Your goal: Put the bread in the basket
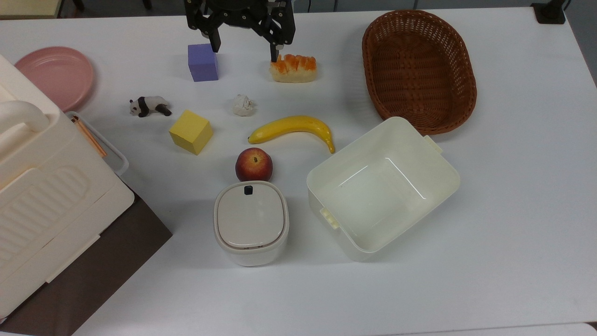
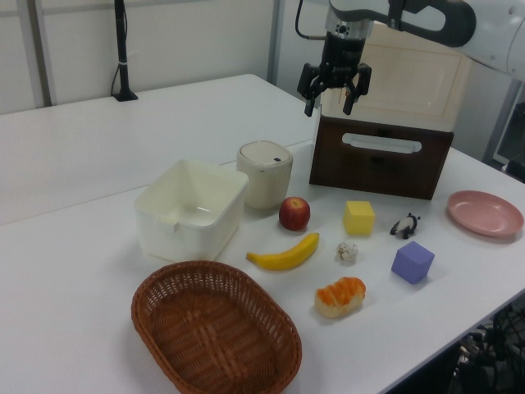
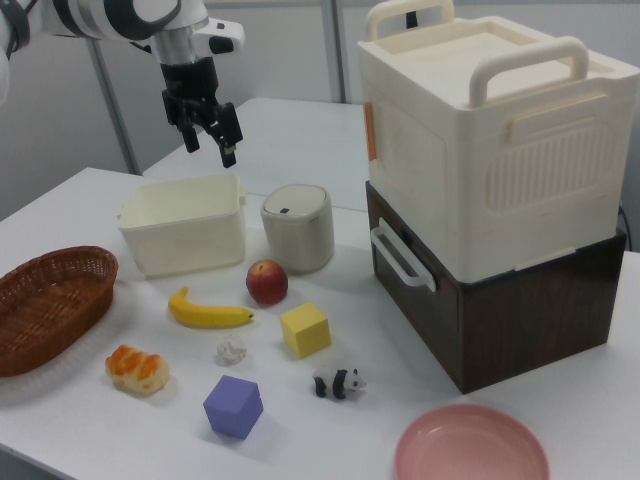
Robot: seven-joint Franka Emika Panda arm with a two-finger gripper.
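White tables (image 1: pixel 513 210), pale panelled wall (image 2: pixel 189 37)

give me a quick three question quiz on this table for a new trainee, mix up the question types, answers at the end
1. True or false: the bread already lies in the basket.
2. In the top view, what lies between the bread and the cream tub? A) banana B) panda C) pink plate
3. Fill in: the pincer hangs above the table with its fingers ____.

Key: 1 false; 2 A; 3 open.
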